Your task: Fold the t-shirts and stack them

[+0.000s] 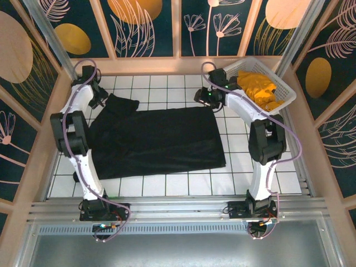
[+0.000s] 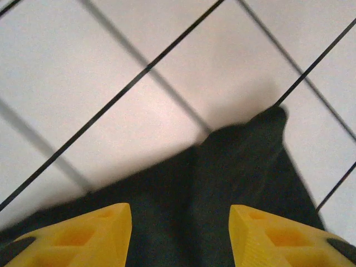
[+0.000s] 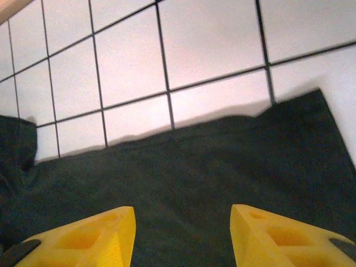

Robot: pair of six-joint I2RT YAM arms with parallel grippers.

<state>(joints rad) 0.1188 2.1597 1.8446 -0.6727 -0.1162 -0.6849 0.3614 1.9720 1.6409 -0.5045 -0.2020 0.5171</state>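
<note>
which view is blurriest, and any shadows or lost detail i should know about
Left wrist view is softest: the black t-shirt edge smears and blurry grey streaks cross the tiled table. Right wrist view is sharper, grout lines crisp. Top external view is evenly lit, but the black cloth shows almost no fold detail.

Bright, even light falls from above on the white tiled table top (image 1: 167, 186), leaving only soft, short shadows beside the arms. The large solid black cloth t-shirt (image 1: 156, 142) swallows the light, so its folds scarcely read. In the left wrist view the tiles take a warm pinkish cast, the dark grid lines are crossed by smeared grey ones, and the shirt's edge is blurred. The left gripper (image 2: 179, 239) and the right gripper (image 3: 182, 236) show their yellow plastic fingertips (image 2: 83, 239) clearly outlined.
</note>
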